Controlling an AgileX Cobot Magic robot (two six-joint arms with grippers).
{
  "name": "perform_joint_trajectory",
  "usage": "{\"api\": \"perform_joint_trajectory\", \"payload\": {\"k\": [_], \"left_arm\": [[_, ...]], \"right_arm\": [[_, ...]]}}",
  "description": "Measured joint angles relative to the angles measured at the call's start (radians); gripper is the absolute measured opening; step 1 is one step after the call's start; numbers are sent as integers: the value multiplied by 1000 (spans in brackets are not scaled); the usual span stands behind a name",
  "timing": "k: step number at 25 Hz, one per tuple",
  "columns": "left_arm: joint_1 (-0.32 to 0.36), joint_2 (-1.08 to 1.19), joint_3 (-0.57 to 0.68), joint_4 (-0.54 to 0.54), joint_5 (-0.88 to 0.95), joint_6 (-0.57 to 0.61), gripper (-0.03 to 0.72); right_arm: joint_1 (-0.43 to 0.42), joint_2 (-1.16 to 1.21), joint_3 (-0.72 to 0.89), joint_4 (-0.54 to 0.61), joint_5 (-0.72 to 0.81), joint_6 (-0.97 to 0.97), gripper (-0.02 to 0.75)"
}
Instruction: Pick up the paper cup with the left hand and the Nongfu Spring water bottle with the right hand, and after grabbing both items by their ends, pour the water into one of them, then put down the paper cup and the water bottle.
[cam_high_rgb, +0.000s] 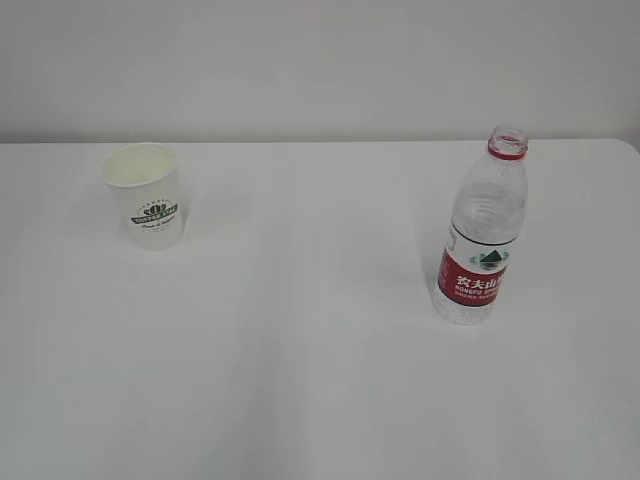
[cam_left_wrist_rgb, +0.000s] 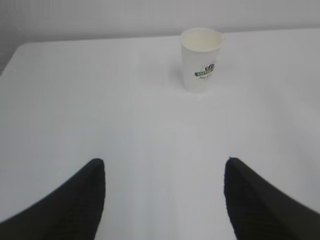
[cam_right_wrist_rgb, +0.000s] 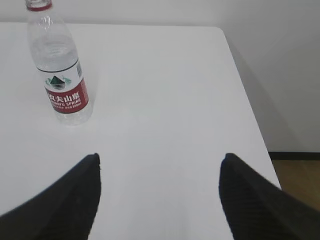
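the left hand (cam_left_wrist_rgb: 164, 200) sits nearest the left wrist camera: two black fingers (cam_left_wrist_rgb: 75, 205) rise from the bottom edge with a wide gap between them, released and gripping nothing, only bare white counter (cam_left_wrist_rgb: 125, 125) showing between. the right hand (cam_right_wrist_rgb: 160, 197) looks the same in the right wrist view, its dark fingers (cam_right_wrist_rgb: 250, 200) spread apart and empty above the counter. neither hand appears in the exterior view.

the paper cup (cam_high_rgb: 144, 194) stands upright on the far left part of the counter, mouth up, its green round logo facing the exterior camera. its cream inside looks empty as far as the rim lets one see. in the left wrist view the cup (cam_left_wrist_rgb: 201, 59) stands well ahead of the fingers, slightly right of the gap's middle, apart from them.

the water bottle (cam_high_rgb: 483, 228) stands upright on the right side, well apart from the cup, with no cap on its red-ringed neck. its red label wraps the lower body, with a green and white mountain mark above the white characters. the clear ribbed plastic makes the water level hard to tell. in the right wrist view the bottle (cam_right_wrist_rgb: 56, 70) stands ahead and to the left of the fingers, untouched, its top cut off by the frame edge. the counter's right edge and rounded corner show there, with a wall and a strip of floor beyond.
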Motion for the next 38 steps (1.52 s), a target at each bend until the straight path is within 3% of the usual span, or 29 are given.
{"api": "perform_joint_trajectory", "payload": {"k": [18, 29, 38], "left_arm": [[0, 14, -3, 1, -263, 0, 533], [0, 184, -3, 53, -512, 0, 533], [0, 332, -3, 54, -599, 0, 533]], "right_arm": [[0, 0, 0, 0, -291, -39, 557], [0, 19, 0, 0, -339, -43, 555], [0, 132, 0, -1, -471, -106, 555]]}}
